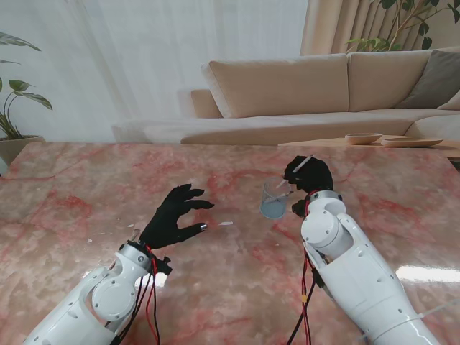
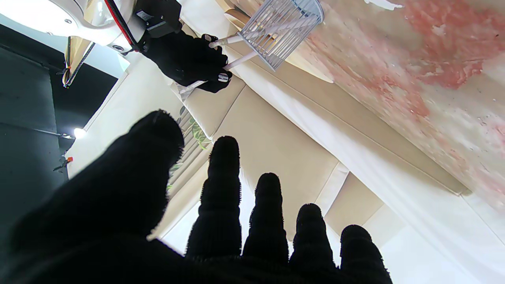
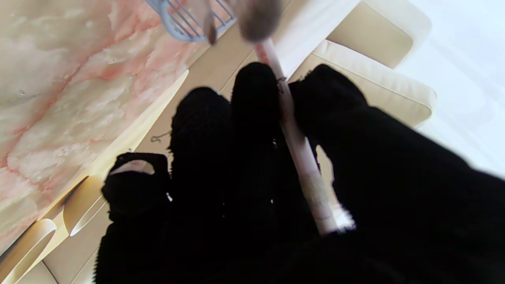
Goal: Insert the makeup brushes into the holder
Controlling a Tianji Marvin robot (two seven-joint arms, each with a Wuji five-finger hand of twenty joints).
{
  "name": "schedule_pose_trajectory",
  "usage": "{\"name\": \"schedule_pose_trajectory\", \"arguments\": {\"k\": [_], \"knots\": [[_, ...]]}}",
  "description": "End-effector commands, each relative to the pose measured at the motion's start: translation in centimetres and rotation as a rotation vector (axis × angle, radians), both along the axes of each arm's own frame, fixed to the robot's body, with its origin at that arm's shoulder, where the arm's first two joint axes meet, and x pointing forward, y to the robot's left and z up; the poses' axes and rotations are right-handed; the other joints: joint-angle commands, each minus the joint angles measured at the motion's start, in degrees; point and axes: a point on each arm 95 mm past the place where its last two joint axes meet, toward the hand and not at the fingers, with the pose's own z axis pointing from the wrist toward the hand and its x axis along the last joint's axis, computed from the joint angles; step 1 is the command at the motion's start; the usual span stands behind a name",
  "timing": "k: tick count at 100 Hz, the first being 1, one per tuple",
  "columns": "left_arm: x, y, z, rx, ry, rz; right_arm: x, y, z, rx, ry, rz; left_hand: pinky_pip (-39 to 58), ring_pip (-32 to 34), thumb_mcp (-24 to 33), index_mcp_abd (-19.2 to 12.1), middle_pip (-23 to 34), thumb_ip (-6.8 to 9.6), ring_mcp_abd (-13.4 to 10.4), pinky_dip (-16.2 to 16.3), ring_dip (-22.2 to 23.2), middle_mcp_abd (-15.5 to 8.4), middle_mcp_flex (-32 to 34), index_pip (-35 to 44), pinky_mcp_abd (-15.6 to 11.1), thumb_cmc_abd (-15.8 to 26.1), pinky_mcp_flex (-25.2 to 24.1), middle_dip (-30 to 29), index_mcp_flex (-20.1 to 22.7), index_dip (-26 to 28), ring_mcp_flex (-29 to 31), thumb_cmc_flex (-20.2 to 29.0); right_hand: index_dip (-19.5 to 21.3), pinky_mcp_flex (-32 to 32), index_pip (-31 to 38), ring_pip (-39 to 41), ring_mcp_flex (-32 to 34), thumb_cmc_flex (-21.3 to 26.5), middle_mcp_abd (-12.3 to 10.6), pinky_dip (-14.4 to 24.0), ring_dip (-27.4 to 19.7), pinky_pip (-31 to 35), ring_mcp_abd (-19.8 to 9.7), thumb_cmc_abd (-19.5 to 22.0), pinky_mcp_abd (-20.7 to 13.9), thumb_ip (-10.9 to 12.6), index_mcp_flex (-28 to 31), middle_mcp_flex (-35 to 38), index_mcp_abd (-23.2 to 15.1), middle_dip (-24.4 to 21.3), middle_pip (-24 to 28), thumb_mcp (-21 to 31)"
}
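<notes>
Pink marble bench [image 1: 237, 287] fills the view. Left hand [image 1: 175, 215] hovers over its middle, fingers [image 2: 221, 197] spread, holding nothing. Right hand [image 1: 309, 175] sits just right of the pale blue wire holder [image 1: 275, 199], fingers [image 3: 256, 102] clamped on a white-handled makeup brush [image 3: 300, 150], its handle end near the holder's rim.

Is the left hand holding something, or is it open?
Open. The left hand hovers over the table with its fingers spread, and nothing lies between them in the left wrist view.
</notes>
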Motion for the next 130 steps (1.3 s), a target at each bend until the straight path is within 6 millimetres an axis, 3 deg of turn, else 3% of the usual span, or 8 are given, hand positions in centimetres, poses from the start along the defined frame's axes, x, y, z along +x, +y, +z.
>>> {"name": "schedule_pose_trajectory", "arguments": {"k": [1,30,40,47,70,93,119,130], "knots": [[-0.2,0.1,-0.5,0.004,0.009,-0.001,-0.1,0.2,-0.2,-0.004,0.031,0.003,-1.96,-1.58,-1.56,0.51,-0.6,1.8,-1.92,-1.15,0.07,-0.09,-2.11,-1.33,-0.31,1.26,-0.29,-0.21,-1.88,-0.61,-2.05,-0.03,-1.67,-1.5,-0.68,-0.24,-1.21,-2.88,-0.59,-1.48,-0.04,2.81,-3.05,0.19,-1.97,1.66,-2.46,-0.82,-1.01,0.82,-0.87,-1.19],[-0.4,0.2,-0.7,-0.001,0.015,0.001,-0.4,0.0,0.0,-0.033,0.057,0.006,-1.9,-1.3,-1.39,0.55,-0.49,1.76,-2.01,-1.23,0.17,-0.1,-1.9,-1.2,-0.35,1.24,-0.27,-0.16,-1.84,-0.55,-1.93,0.1,2.0,-4.89,-10.32,-1.15,-6.13,-7.33,-1.03,-1.94,0.15,1.91,-3.37,-0.41,-3.34,1.14,-3.72,-6.08,0.94,0.08,-1.52,-4.07],[-0.4,0.2,-0.7,-0.002,0.015,0.001,-0.5,0.0,0.0,-0.034,0.055,0.002,-1.9,-1.27,-1.42,0.51,-0.52,1.74,-1.98,-1.25,0.15,-0.1,-2.01,-1.22,-0.37,1.26,-0.28,-0.17,-1.92,-0.55,-1.94,0.07,5.06,-6.4,-16.17,-2.05,-8.3,-9.34,-1.17,-1.83,0.12,1.0,-3.38,-0.08,-3.79,3.63,-3.43,-8.48,1.73,-1.72,-1.73,-3.68],[-0.4,0.2,-0.7,0.0,0.013,0.002,-0.6,0.0,0.1,-0.032,0.052,0.002,-1.91,-1.26,-1.48,0.64,-0.52,1.72,-1.83,-1.27,0.16,-0.07,-2.01,-1.27,-0.3,1.29,-0.29,-0.18,-2.02,-0.57,-1.98,-0.01,12.26,-9.08,-23.85,-3.89,-11.26,-11.57,-1.33,-1.49,-0.06,-1.19,-3.11,0.77,-3.99,9.2,-3.91,-11.47,2.76,-2.84,-2.3,-3.32],[-0.3,0.5,-0.5,0.011,0.006,0.0,-1.6,-0.5,1.1,-0.033,0.011,0.013,-1.89,-1.24,-1.94,0.64,-0.56,1.71,-1.4,-1.32,0.23,-0.01,-2.03,-1.42,-0.22,1.37,-0.27,-0.19,-2.2,-0.64,-2.07,-0.3,12.91,-20.15,-30.25,-13.29,-22.51,-15.11,-1.83,-3.38,-2.97,-14.26,-2.32,3.2,-3.91,10.07,-12.77,-23.0,3.86,-4.52,-4.59,-8.35],[-0.6,1.2,0.2,0.022,-0.007,0.028,-3.6,-1.2,2.0,-0.031,-0.019,0.053,-2.16,-1.49,-3.21,1.52,-0.76,1.78,0.1,-1.49,0.3,0.41,-1.87,-2.27,-0.16,1.75,-0.5,-0.24,-3.07,-1.04,-2.49,-1.06,11.31,-29.18,-36.96,-33.55,-35.09,-18.51,-1.97,-15.94,-13.53,-39.66,-2.43,13.53,-5.85,13.59,-23.74,-36.71,6.34,-9.94,-9.84,-26.31],[-0.6,3.5,1.7,0.086,-0.031,0.074,-7.2,-2.2,1.1,-0.066,0.0,0.129,-3.05,-2.04,-5.9,2.44,-1.1,2.12,-1.48,-5.53,0.29,1.09,-2.98,-3.66,-5.54,1.87,0.58,-0.11,-4.18,-1.75,-2.15,-1.41,8.86,-30.61,-40.36,-48.28,-40.43,-25.78,-1.18,-29.78,-24.31,-55.34,-4.52,11.35,-11.32,14.06,-27.77,-45.12,7.3,-20.3,-18.09,-19.72],[-0.8,4.7,2.1,0.107,-0.033,0.095,-8.9,-2.5,0.7,-0.091,-0.018,0.164,-0.6,-1.11,-7.65,2.85,-0.96,2.31,-0.78,-2.67,0.55,0.87,-3.4,-4.4,-5.17,1.88,0.32,-0.23,-4.69,-2.17,-1.07,-1.37,7.94,-30.79,-41.44,-50.65,-41.98,-28.18,-1.53,-33.68,-26.82,-58.56,-5.99,12.58,-13.33,14.32,-28.89,-46.75,7.18,-22.35,-19.23,-19.02]]}}
